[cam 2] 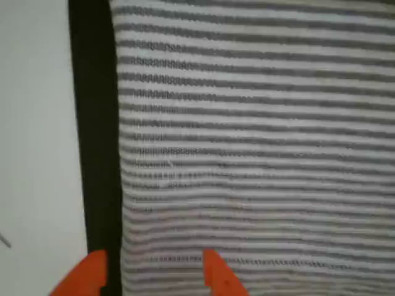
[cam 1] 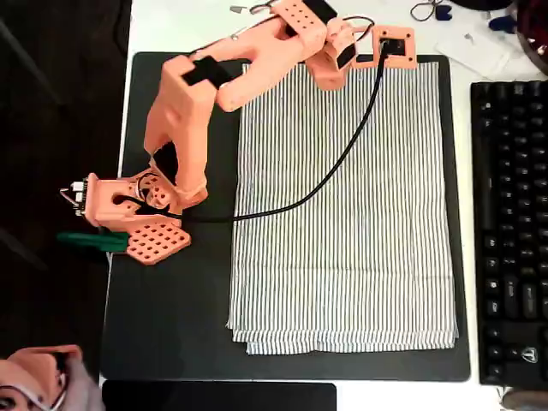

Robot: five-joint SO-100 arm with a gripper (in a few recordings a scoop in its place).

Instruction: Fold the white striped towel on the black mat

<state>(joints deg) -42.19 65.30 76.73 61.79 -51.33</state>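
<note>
Orange fingertips (cam 2: 213, 271) of our gripper (cam 2: 151, 274) stand spread, pinching nothing, straddling the edge of the white striped towel (cam 2: 259, 142) just below them. It lies flat on the black mat (cam 2: 95, 123), stretching away from our gripper.

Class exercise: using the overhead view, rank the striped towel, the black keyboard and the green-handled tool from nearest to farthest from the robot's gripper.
The gripper sits at the top of the overhead view.
1. The white striped towel: directly under the gripper, at its top edge.
2. The black keyboard: off to the right, beside the black mat.
3. The green tool: far left, by the arm's base.
</note>
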